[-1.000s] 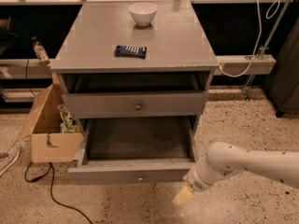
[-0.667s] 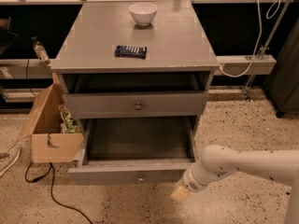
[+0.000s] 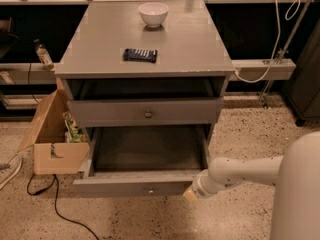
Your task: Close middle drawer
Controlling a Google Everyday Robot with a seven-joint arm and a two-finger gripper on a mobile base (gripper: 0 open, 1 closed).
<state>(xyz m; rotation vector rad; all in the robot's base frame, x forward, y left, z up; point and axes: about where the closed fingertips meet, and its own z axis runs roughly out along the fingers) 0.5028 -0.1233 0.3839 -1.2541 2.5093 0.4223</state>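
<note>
The middle drawer [image 3: 145, 185] is grey and pulled far out of the cabinet. Its long tray is empty, and its low flat front has a small brass knob [image 3: 150, 190]. Above it, the taller-fronted top drawer [image 3: 145, 112] stands slightly out. The lowest drawer is hidden under the open one. My gripper [image 3: 190, 194] is at the end of my white arm [image 3: 240, 173], low at the right end of the middle drawer's front, touching it or just short of it.
A white bowl [image 3: 153, 13] and a dark flat packet [image 3: 140, 54] lie on the cabinet top [image 3: 190, 44]. An open cardboard box [image 3: 52, 144] stands on the floor at the left, with a black cable [image 3: 55, 204] beside it. My white body fills the lower right corner.
My gripper has moved left and down, closing in on the right end of the middle drawer's front. The drawer has not visibly moved.
</note>
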